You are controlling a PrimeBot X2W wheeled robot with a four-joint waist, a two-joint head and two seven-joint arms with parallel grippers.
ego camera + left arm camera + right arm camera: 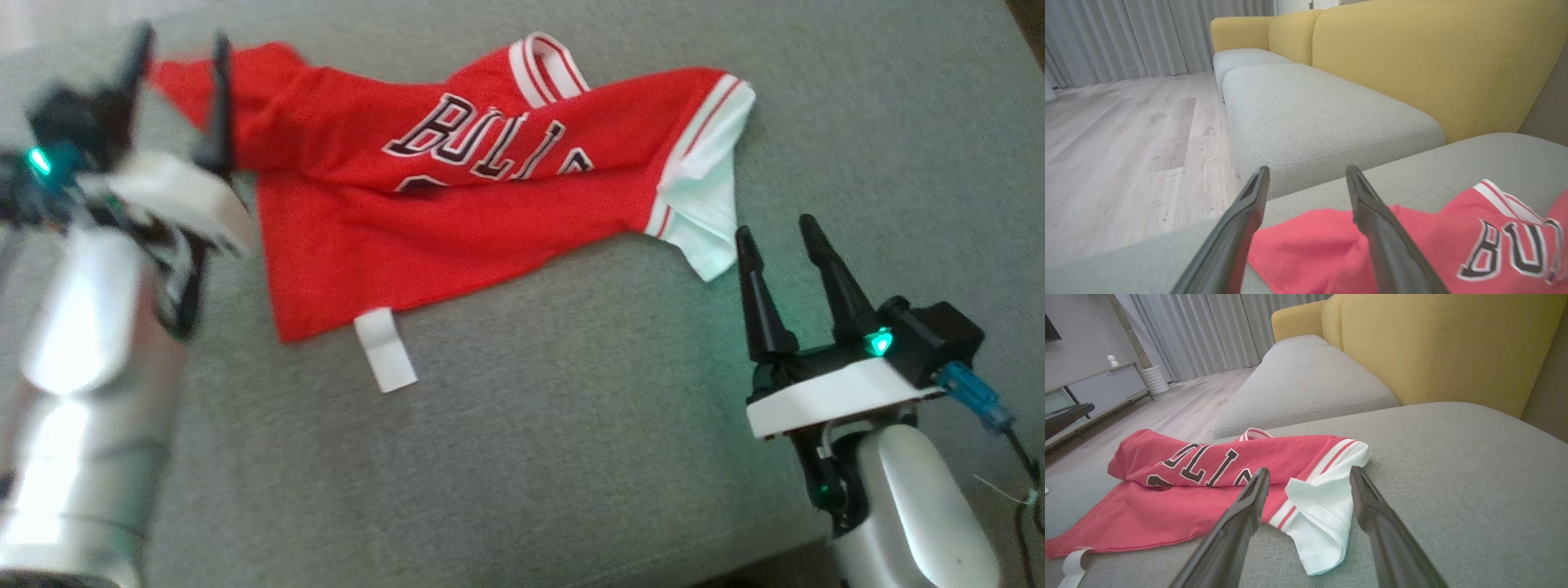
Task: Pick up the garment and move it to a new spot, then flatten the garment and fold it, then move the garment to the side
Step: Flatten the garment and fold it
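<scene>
The garment (pixel 457 220) is thin red cloth, smooth with a faint sheen, trimmed in white cloth; the seat cushion (pixel 571 457) is coarse grey weave, matt; the sofa back (pixel 1412 61) finer yellow cloth; the floor (pixel 1126 134) pale matt wood; the right gripper (pixel 775 227) has dark matt plastic-looking fingers (pixel 763 310); its forearm (pixel 906 498) is glossy silvery-white

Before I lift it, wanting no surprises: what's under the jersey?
The jersey lies on the grey cushion, a white tag poking out from its hem. Anything beneath the folded cloth is covered.
</scene>
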